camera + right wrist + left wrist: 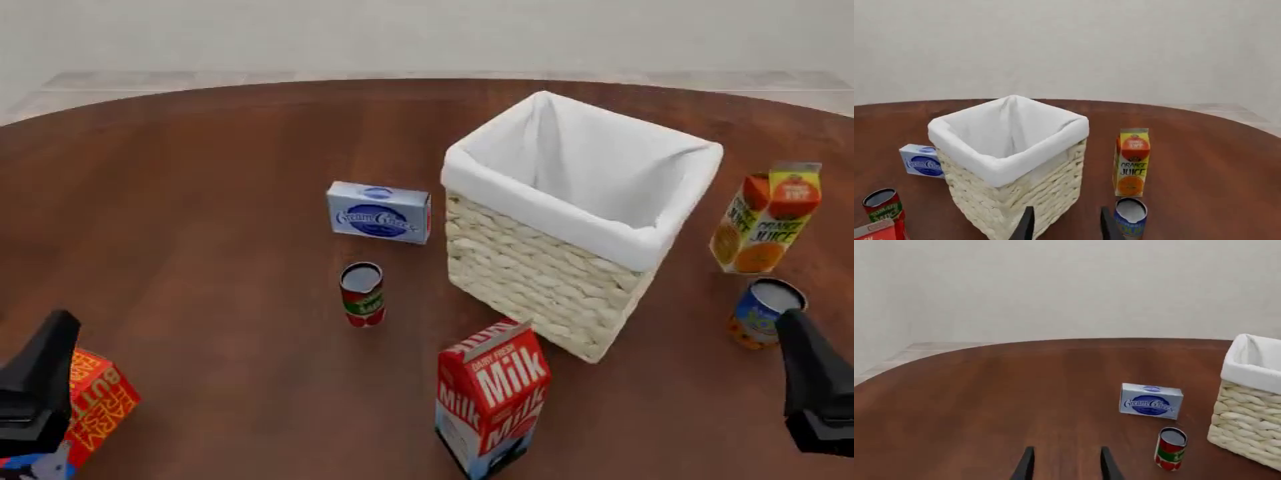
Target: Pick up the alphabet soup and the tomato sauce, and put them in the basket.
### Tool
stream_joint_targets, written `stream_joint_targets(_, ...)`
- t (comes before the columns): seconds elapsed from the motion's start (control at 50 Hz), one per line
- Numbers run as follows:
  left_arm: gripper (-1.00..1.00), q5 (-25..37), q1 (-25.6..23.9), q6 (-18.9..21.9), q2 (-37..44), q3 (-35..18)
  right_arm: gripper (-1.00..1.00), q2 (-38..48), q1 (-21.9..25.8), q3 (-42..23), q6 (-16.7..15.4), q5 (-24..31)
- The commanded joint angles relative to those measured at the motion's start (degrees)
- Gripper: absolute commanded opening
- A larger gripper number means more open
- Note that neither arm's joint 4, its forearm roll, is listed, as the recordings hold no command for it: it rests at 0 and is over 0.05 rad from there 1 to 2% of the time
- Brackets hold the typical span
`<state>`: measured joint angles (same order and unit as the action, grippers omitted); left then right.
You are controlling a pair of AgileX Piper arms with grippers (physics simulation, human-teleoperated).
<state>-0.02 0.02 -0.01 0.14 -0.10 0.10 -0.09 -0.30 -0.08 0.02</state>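
Basket (561,255): big and square, in the middle of the table (200,180), white cloth folded over the rim, nothing inside.
Tomato sauce (362,293): standing up on the table, left of the basket, not touching it, close in front of the cream cheese box (379,211).
Alphabet soup (765,312): standing up on the table, right of the basket, just in front of the orange juice carton (766,218).
Milk carton (493,408): standing near the front corner of the basket.
Butter box (91,405): at the front left, partly behind the left arm.
Left gripper (1063,465): fingers spread apart, holding nothing, up over bare table, tomato sauce off to one side.
Right gripper (1063,225): fingers spread apart, holding nothing, near the basket wall, alphabet soup just beside one finger.
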Motion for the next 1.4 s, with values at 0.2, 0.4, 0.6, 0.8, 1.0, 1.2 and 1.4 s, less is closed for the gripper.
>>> stream_joint_targets(0.2,1.0,-0.31,0.3,0.23,-0.12,-0.24,1.0,-0.07,-0.04,0.24,-0.79,-0.03)
stream_joint_targets(0.4,1.0,-0.09,0.61,0.52,-0.12,-0.66,1.0,-0.06,-0.03,0.26,-0.88,-0.11)
stream_joint_targets(0.6,1.0,3.42,-0.85,-1.32,0.16,-5.75,1.0,-0.05,0.11,0.28,-0.71,-0.1)
stream_joint_targets(0.8,1.0,2.98,-2.41,-2.01,5.07,-12.32,1.0,-0.07,0.24,0.29,-0.53,-0.09)
stream_joint_targets(1.0,1.0,2.36,-4.5,-2.96,10.7,-17.29,1.0,-0.08,0.34,0.29,-0.62,-0.02)
stream_joint_targets(1.2,1.0,0.41,-7.33,-2.6,18.59,-21.09,1.0,-0.08,0.2,0.29,-0.68,-0.16)
stream_joint_targets(1.4,1.0,1.73,-12.58,-2.62,24.4,-24.62,1.0,-0.08,0.21,0.29,-0.71,-0.23)
